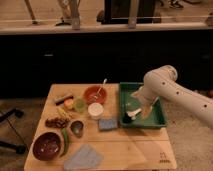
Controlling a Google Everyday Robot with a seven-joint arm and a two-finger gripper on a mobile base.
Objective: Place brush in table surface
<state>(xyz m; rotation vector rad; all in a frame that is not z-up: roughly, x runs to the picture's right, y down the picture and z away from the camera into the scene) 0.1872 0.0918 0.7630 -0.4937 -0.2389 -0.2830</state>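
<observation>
The brush (129, 118) lies in the front left part of the green tray (159, 120). Its black bristle head points toward the tray's front left corner and its white handle runs up to the right. My gripper (138, 108) hangs from the white arm (162, 85) that comes in from the right. It hovers above the tray, near the upper end of the brush handle. I cannot tell whether it touches the handle. The tan table surface (130, 150) spreads out in front of the tray, with a small dark logo (162, 161) at its front right corner.
Left of the tray stand an orange-red bowl with a light spoon (95, 93), a white cup (95, 109), a green cup (80, 104) and a blue sponge (107, 123). A dark red bowl (47, 146), a grey-blue cloth (82, 157) and food items fill the front left.
</observation>
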